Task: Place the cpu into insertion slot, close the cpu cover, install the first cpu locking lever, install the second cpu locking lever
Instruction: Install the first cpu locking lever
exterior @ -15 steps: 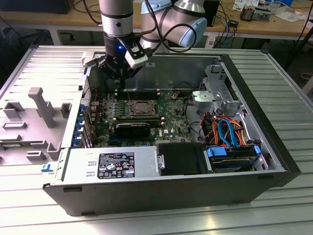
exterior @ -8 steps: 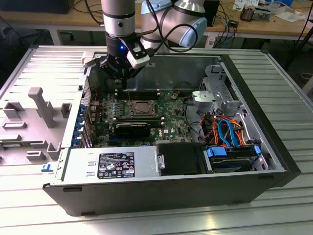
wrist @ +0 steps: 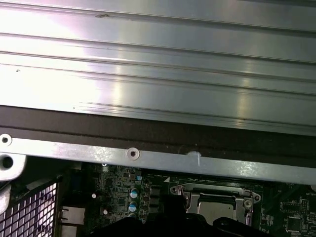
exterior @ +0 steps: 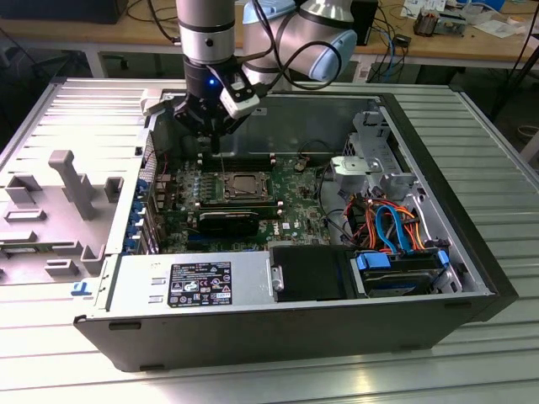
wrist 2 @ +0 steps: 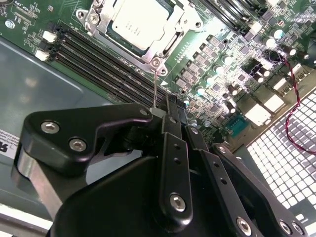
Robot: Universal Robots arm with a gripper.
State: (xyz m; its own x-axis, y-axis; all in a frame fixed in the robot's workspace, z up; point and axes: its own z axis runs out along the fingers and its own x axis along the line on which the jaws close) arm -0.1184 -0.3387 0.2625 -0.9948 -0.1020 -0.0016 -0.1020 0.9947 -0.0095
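Open computer case [exterior: 455, 252] lies on its side on the ribbed metal bench [exterior: 497, 168]; green motherboard [exterior: 295, 210] faces up inside.

Insertion slot [exterior: 245, 187] sits near the middle of the board, with memory slots [exterior: 244, 160] on its far side in the exterior view. In the second wrist view the cpu [wrist 2: 140, 22] is seated in the slot, pale metal top showing. The cpu cover [wrist 2: 185, 19] lies down flat around it, its frame framing the chip on the visible sides. In the first wrist view the cover [wrist: 217, 195] and the chip's top [wrist: 212, 210] show again, just beyond the dark gripper body.

Gripper [exterior: 212, 135] hangs over the board at the far edge of the socket in the exterior view, just above the memory slots. In the second wrist view the gripper [wrist 2: 159, 112] appears clenched: the fingers [wrist 2: 170, 121] meet at the tip with no gap between them. A thin metal wire, likely a locking lever [wrist 2: 155, 89], runs from the socket's corner screw [wrist 2: 157, 62] up to the fingertips. I cannot tell whether the tips pinch it or merely stand against it.

Other contents, exterior view: power supply [exterior: 194, 282] at the near wall, black block [exterior: 229, 222] just in front of the socket, blue and orange cables [exterior: 392, 223] towards the exterior view's right, drive bay [exterior: 400, 273] at the near right corner. A grey plastic fixture [exterior: 72, 181] stands on the bench to the left of the case.
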